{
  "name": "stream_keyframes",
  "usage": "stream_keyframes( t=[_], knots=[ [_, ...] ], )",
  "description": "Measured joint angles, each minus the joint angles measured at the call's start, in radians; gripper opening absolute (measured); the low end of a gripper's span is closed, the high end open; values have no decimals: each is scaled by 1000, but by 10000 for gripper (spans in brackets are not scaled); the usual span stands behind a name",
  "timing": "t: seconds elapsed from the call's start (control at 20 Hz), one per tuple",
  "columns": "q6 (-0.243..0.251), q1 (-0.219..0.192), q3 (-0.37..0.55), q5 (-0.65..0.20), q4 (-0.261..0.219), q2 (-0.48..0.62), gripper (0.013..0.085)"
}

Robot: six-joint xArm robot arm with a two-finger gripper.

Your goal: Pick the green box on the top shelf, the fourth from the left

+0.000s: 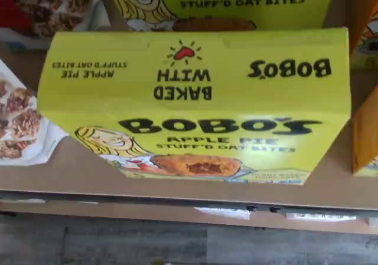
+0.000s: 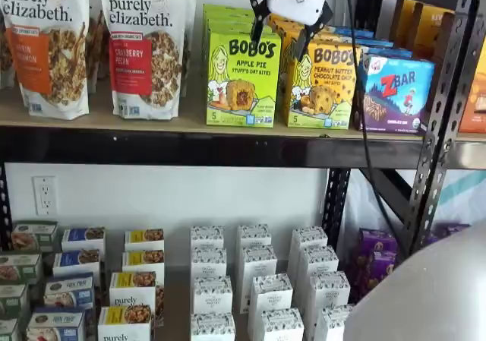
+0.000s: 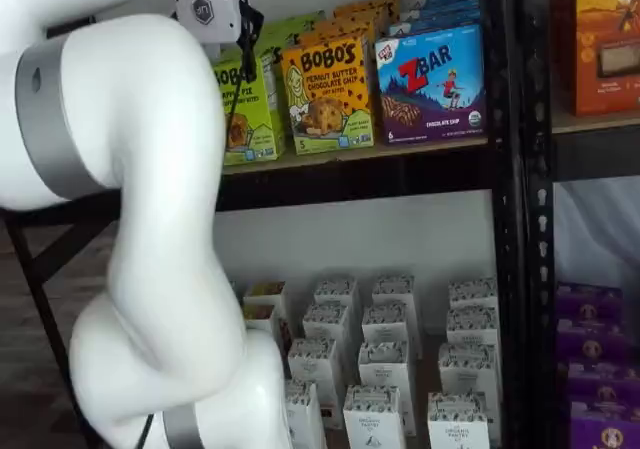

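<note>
The green box (image 2: 242, 79) stands at the front of a row of the same boxes on the top shelf (image 2: 152, 122), between a granola bag and a yellow-orange Bobo's box. In the wrist view its lime top face (image 1: 195, 82) fills the middle, with its front panel below the crease. My gripper (image 2: 282, 23) hangs in front of the box's upper right corner, white body at the view's top edge. Its two black fingers (image 2: 258, 13) stand apart with nothing between them. In a shelf view the arm covers part of the green box (image 3: 246, 109), and only the gripper body and one finger (image 3: 246, 27) show.
The yellow-orange peanut butter box (image 2: 323, 83) is close on the right, then a blue Zbar box (image 2: 395, 90). Granola bags (image 2: 144, 45) stand on the left. A black upright (image 2: 440, 113) rises at the right. Small white boxes (image 2: 258, 280) fill the lower shelf.
</note>
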Motion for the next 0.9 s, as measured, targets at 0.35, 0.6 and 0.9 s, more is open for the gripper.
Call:
stream_keyframes(
  t=[0.35, 0.6, 0.9],
  knots=[
    [2, 0, -43, 8, -12, 54, 850],
    [6, 3, -53, 12, -17, 71, 850],
    [10, 6, -52, 19, -25, 66, 850]
  ],
)
